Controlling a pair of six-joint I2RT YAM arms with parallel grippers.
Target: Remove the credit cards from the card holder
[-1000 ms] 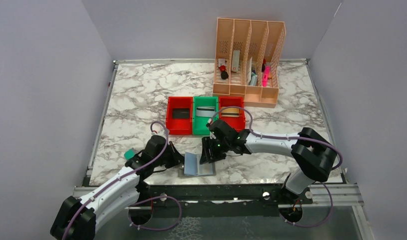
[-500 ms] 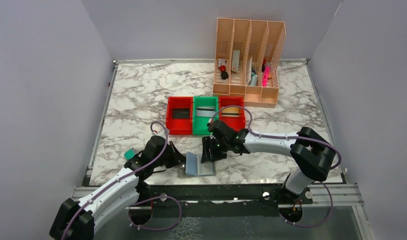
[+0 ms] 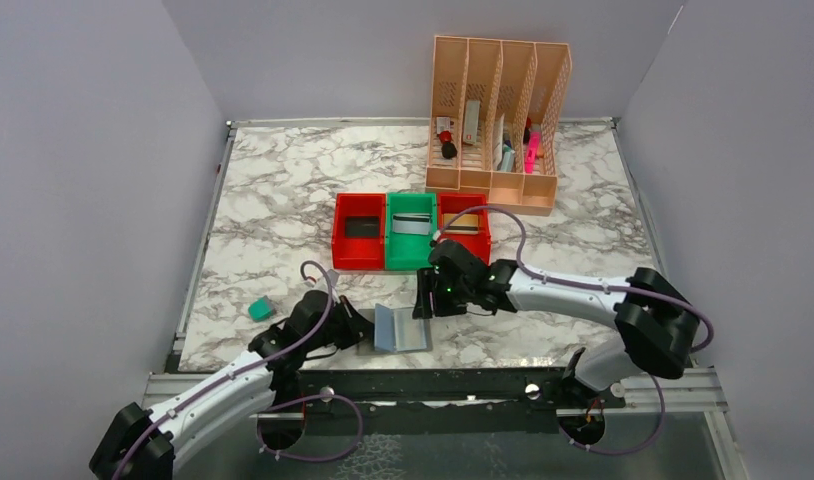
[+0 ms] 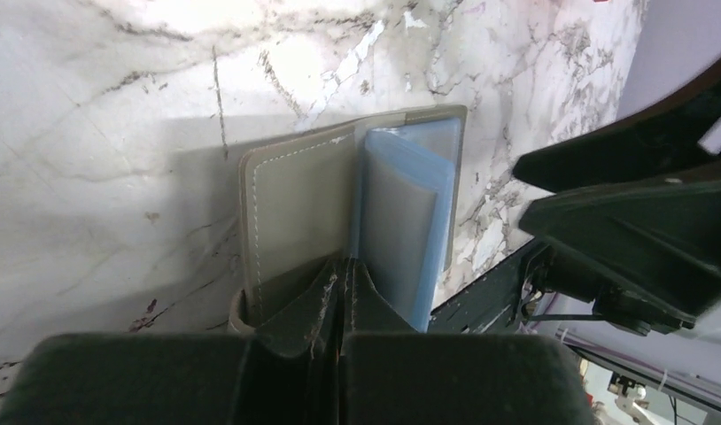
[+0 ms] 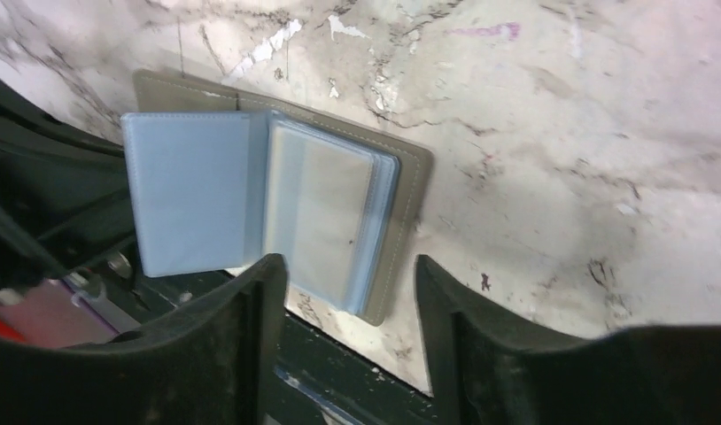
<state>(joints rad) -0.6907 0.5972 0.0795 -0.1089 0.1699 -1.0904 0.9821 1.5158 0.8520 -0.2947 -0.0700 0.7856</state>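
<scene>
While the left gripper (image 4: 339,276) is shut on nothing over the card holder's left cover, the right gripper (image 3: 423,299) hangs open just past its right panel.

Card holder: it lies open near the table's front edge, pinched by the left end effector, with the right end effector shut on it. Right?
No: the right wrist view shows the right end effector open, gripping nothing. The left end effector does not pinch the card holder either.

The card holder (image 3: 400,328) shows a taupe-grey cover and pale blue pockets on the white, grey-veined marble surface (image 3: 283,190), with red bins (image 3: 359,259) flanking a green bin (image 3: 410,260) beyond it.
</scene>
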